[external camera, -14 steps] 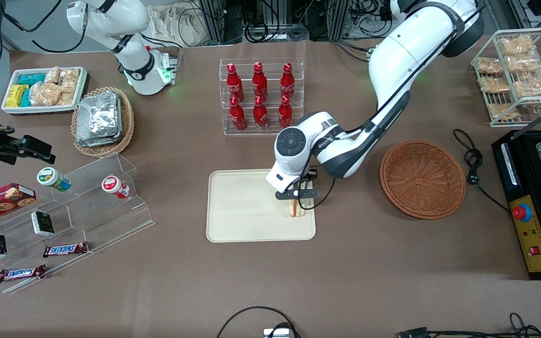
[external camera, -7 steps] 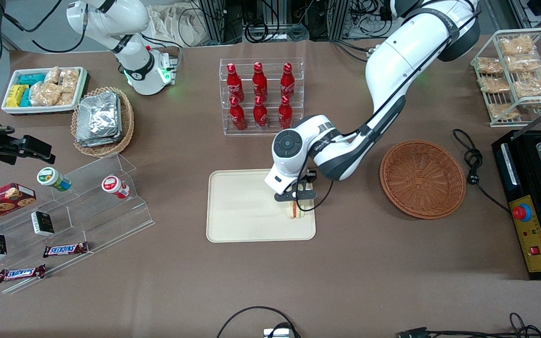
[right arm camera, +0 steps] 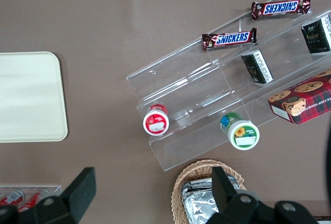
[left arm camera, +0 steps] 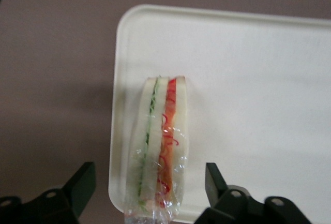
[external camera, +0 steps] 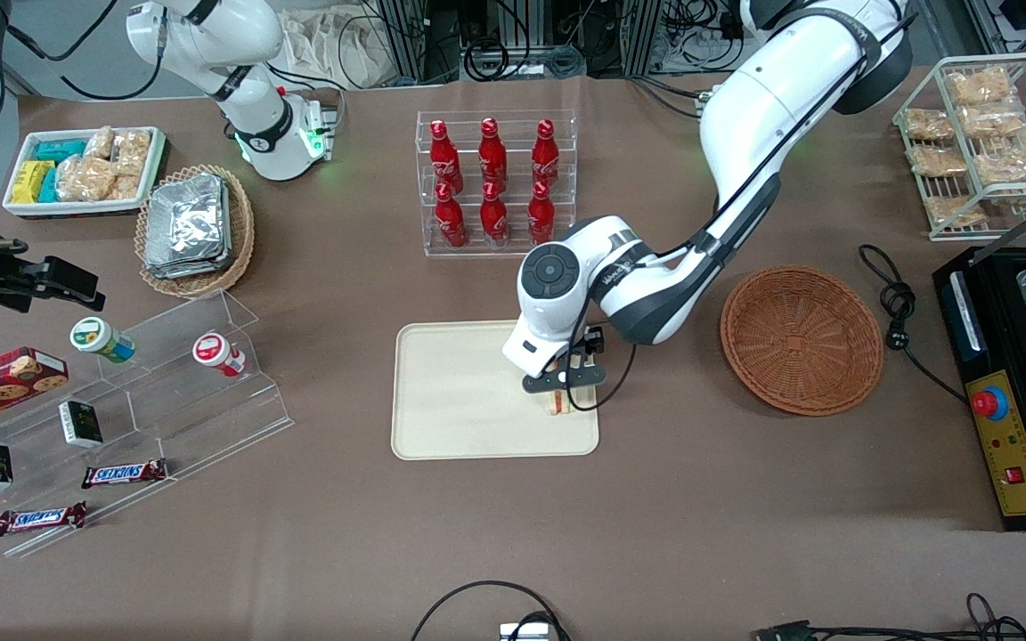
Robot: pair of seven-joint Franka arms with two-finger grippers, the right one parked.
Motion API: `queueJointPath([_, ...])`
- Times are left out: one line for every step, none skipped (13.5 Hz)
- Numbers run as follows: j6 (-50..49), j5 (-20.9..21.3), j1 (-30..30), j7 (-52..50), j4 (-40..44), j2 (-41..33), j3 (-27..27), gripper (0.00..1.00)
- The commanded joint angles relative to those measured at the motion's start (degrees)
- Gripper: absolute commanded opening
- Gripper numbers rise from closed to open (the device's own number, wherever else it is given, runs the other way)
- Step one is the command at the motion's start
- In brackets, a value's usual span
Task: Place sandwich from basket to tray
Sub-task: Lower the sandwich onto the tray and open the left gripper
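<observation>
over the tray's edge nearest the basket, the gripper (external camera: 566, 385) hangs just above the sandwich (external camera: 559, 402). its two fingers (left arm camera: 81, 185) are spread wide apart, one on each side of the sandwich, and they do not touch it. the sandwich stands on its edge in its clear wrap, with the green and red stripes facing up. it rests on the tray (external camera: 451, 392), close to the rim and near one corner. in the wrist view the wrap at one end seems to reach out to the rim, but i cannot tell if it hangs over. the basket (external camera: 802, 340) sits well apart, toward the working arm's end of the table, and there is nothing in it. so i think the big job is nearly done: the sandwich is out of the basket and on the tray, and the gripper has let go. this looks like the letting-go step. the next move should be to lift the gripper straight up, slowly, with the fingers kept wide. the sandwich is thin and tall, so a little bump from a finger could knock it flat or push it off the rim. after that the arm can pull away from the tray.
</observation>
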Motion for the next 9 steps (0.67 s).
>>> queueJointPath([-4.7,-1.0,1.5,-2.9,3.3,-3.9,0.4,1.0])
queueJointPath([-6.2,-2.5,2.2,-3.7,4.5,-4.7,0.4,1.0])
queueJointPath([-7.4,-3.1,2.9,-3.7,6.1,-5.7,0.4,1.0])
queueJointPath([-8.9,-3.2,4.3,-3.6,6.8,-6.7,0.4,1.0])
queueJointPath([-9.9,-3.2,5.7,-3.2,7.1,-7.6,0.3,1.0])
queueJointPath([-10.2,-3.2,6.8,-3.1,7.4,-8.6,0.3,1.0])
queueJointPath([-10.7,-3.3,8.4,-2.9,7.3,-9.9,0.3,1.0])
queueJointPath([-11.4,-3.8,10.0,-2.8,7.3,-10.7,0.1,1.0])
queueJointPath([-12.9,-5.1,11.3,-2.0,7.3,-12.1,0.1,1.0])
